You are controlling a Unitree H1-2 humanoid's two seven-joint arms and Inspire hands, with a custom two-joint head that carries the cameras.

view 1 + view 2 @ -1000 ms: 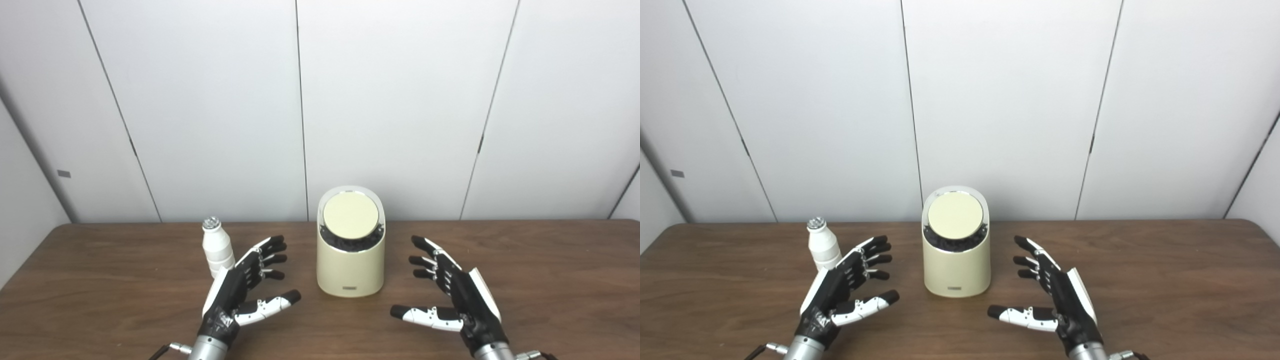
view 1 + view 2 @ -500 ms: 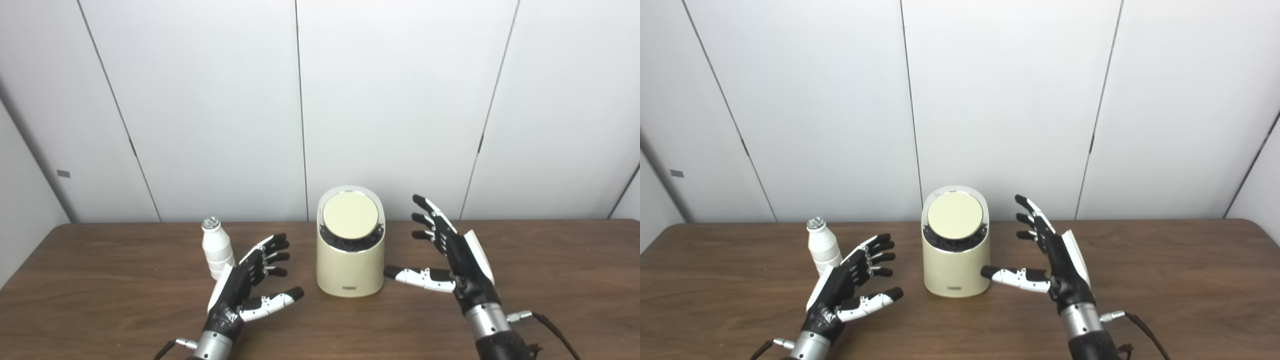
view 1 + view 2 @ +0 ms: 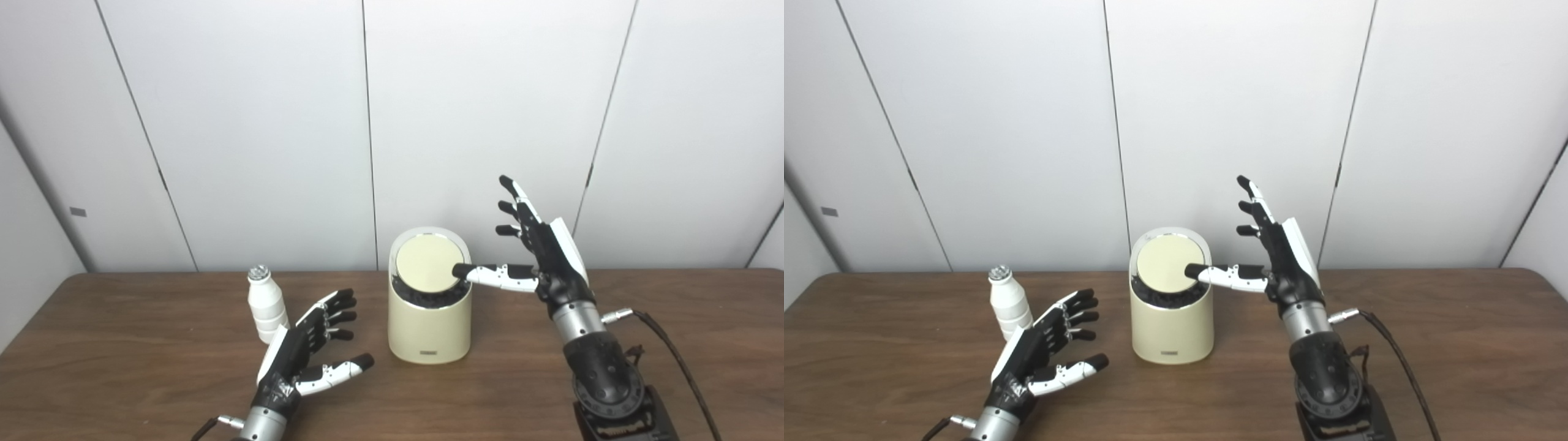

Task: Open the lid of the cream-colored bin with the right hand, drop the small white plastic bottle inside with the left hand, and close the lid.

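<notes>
Small white plastic bottle (image 3: 266, 306) stands upright on the worktop (image 3: 122, 361), left of the cream-colored bin (image 3: 429, 324) and just beyond the left hand (image 3: 300, 355), apart from it. Left hand hovers low over the worktop, fingers spread, holding nothing. Bin sits mid-worktop; its round lid (image 3: 427, 263) is shut, tilted toward the camera. Right hand (image 3: 542, 254) is raised beside the bin's right side, fingers fanned upward and empty; its thumb (image 3: 1213, 273) reaches sideways with the tip at the lid's right edge, contact likely but not certain. A small dark label (image 3: 428, 352) low on the bin's front is too small to read
</notes>
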